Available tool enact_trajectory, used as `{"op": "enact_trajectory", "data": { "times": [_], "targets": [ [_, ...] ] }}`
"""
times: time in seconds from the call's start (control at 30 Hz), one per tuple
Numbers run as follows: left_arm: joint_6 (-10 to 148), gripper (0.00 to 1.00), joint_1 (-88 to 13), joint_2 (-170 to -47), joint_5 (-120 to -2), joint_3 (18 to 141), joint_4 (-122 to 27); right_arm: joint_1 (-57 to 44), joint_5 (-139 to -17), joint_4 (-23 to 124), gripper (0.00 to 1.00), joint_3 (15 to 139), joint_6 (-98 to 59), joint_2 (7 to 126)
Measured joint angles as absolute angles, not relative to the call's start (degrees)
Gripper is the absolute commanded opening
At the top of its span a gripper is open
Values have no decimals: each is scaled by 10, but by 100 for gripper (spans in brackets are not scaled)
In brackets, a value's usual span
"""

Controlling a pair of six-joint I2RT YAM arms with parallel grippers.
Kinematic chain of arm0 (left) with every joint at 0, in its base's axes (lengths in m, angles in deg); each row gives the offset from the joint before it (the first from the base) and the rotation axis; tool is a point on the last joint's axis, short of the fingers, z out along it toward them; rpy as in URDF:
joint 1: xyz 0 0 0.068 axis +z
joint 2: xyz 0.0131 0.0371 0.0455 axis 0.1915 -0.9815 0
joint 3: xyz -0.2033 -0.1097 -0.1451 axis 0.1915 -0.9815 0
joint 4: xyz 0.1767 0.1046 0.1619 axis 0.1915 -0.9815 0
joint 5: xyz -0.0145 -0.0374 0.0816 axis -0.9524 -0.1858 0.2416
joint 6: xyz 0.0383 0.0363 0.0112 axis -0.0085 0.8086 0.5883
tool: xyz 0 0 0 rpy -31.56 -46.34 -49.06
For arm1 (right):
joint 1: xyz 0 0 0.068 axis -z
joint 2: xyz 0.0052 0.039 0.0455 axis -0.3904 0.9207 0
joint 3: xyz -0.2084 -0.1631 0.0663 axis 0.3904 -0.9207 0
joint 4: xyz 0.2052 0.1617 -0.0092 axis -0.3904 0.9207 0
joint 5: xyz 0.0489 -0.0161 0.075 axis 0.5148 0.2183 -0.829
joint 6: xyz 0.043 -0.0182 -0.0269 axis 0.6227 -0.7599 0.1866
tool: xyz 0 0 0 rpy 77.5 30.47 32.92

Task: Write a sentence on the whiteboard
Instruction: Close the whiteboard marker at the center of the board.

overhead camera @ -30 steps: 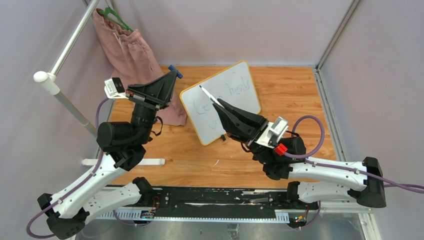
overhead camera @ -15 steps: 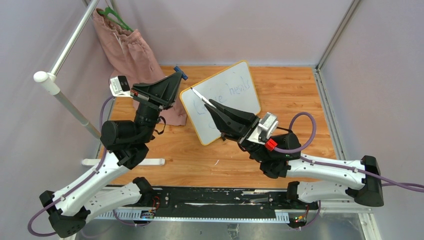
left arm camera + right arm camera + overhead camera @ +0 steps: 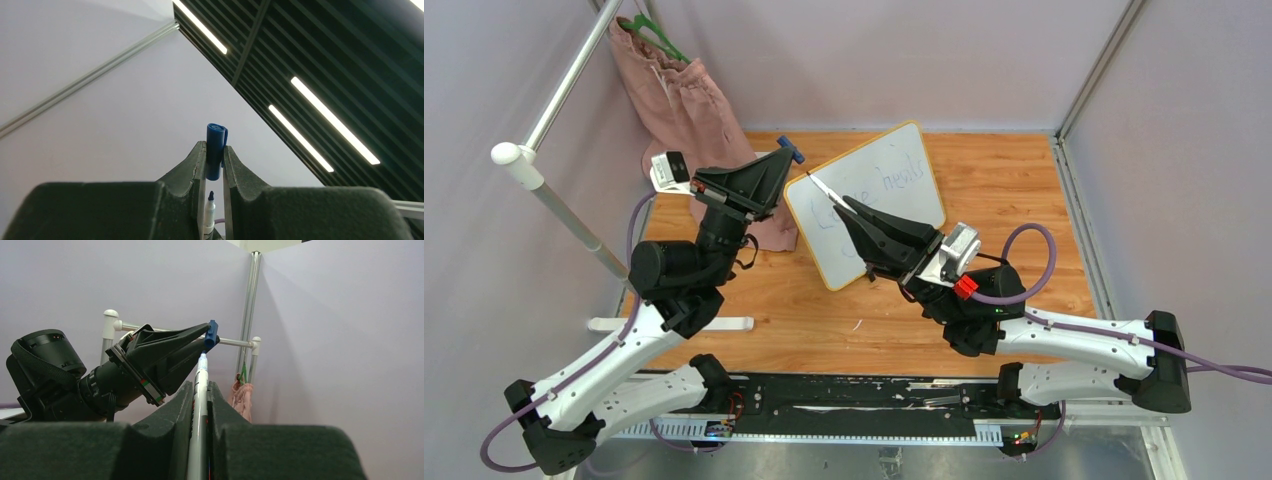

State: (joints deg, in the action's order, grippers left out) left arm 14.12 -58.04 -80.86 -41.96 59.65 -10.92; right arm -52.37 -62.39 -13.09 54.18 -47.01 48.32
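**Item 1: whiteboard**. Small rectangular board with a white face, a thin yellow-orange frame and rounded corners. It sits on the wooden bench, toward the back and about centre, turned askew to the bench edges. Its near right edge is partly covered by the right arm. Whether it lies flat or leans cannot be told from above.

**Item 2: sentence**. Faint blue handwriting in thin strokes on the board face. The upper right word reads roughly "heals". The word at the left begins "Lo", and the middle of it is hidden behind the right fingers. A lower line is mostly covered as well.

**Item 3: right fingers**. Closed tight on a slim white marker. They hang over the board's left half, and the marker's tip points toward the board's upper left edge. In the right wrist view the marker runs straight up between the two pads.

**Item 4: left fingers**. Pinched shut on a blue cap, held just beside the board's upper left corner, close to the marker tip. In the left wrist view the cap stands upright in the pinch, its top above the tips.

**Item 5: surroundings.** A pink garment hangs on a white rail at the back left.
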Motion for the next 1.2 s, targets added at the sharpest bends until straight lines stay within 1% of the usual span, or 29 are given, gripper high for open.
{"op": "enact_trajectory", "data": {
  "times": [1.2],
  "targets": [
    [127,0,-580,-813,-450,577,-90,-524,-609,-131,0,544,-470,484]
  ]
}}
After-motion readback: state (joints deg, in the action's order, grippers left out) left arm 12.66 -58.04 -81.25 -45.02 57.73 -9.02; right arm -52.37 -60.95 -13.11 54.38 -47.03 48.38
